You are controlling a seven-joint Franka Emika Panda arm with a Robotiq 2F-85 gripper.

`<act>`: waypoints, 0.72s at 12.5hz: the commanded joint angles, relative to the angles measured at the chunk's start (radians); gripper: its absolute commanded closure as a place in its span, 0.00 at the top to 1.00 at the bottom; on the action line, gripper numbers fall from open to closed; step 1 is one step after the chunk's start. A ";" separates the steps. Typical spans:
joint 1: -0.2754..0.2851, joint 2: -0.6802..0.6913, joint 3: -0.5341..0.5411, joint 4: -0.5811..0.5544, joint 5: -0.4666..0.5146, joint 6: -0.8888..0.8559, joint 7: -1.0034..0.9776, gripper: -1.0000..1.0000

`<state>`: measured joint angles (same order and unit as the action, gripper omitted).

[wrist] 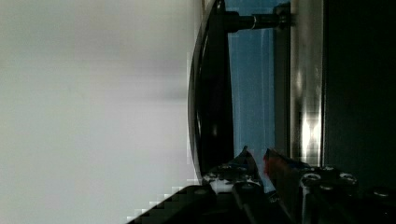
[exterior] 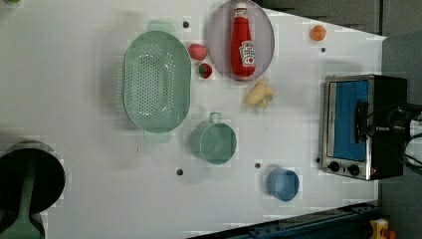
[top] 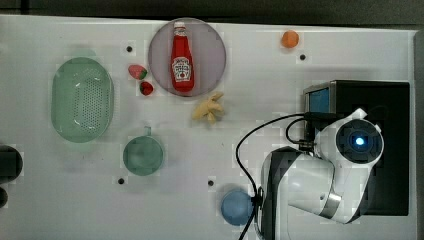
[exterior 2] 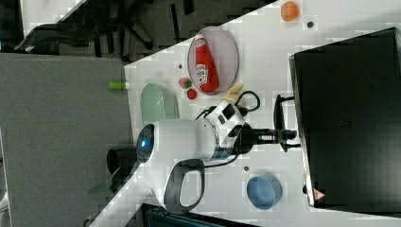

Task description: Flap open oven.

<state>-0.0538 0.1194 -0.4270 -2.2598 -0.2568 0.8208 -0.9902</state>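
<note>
Hooking the bar handle (wrist: 212, 93) cleanly calls for the gripper (wrist: 261, 161), fingers narrowly parted and holding nothing, to settle around the bar before drawing the blue glass door (exterior: 351, 119) of the oven (exterior: 366, 127), at the table's (exterior: 89, 164) end, outward and down.

the white arm (exterior 2: 189, 142) reaches level across the right view, wrist (exterior 2: 227, 125) turned so the black gripper (exterior 2: 285, 135) points almost straight down. its two fingers (wrist: 243, 161) stand a narrow gap apart, tips nearly meeting. a black cable (top: 250, 145) loops off the wrist.
</note>
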 commanded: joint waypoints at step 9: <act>0.033 0.025 0.068 -0.035 0.006 0.052 0.010 0.18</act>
<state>-0.0587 0.1372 -0.3896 -2.2715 -0.2610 0.8745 -0.9888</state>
